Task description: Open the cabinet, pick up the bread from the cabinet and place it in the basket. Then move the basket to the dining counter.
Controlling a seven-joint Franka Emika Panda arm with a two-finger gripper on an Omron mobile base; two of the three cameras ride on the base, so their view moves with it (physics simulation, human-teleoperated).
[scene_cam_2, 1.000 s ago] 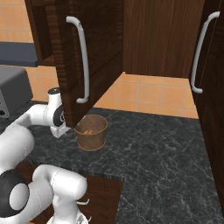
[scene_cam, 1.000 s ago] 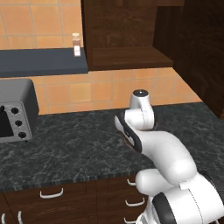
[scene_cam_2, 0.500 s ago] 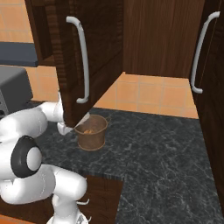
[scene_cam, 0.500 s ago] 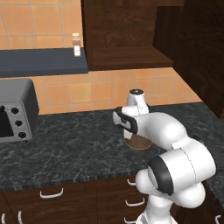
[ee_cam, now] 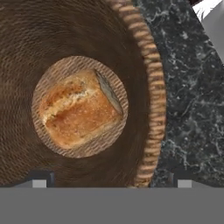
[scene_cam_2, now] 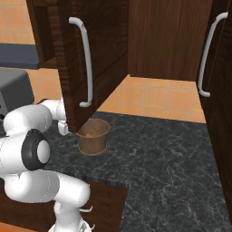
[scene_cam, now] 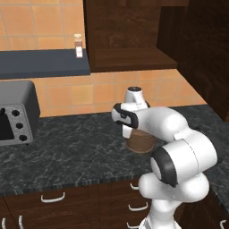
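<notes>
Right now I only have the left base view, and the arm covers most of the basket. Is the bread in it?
Observer: Yes. The hand view shows the bread lying on the bottom of the basket, roughly centred.
Operator: And the gripper?
Observer: The gripper is open. One fingertip is over the basket's inside, the other is past the rim, over the counter.
Operator: Where is the cabinet door?
Observer: In the right base view the door stands open, and its lower corner appears just above the basket.
</notes>
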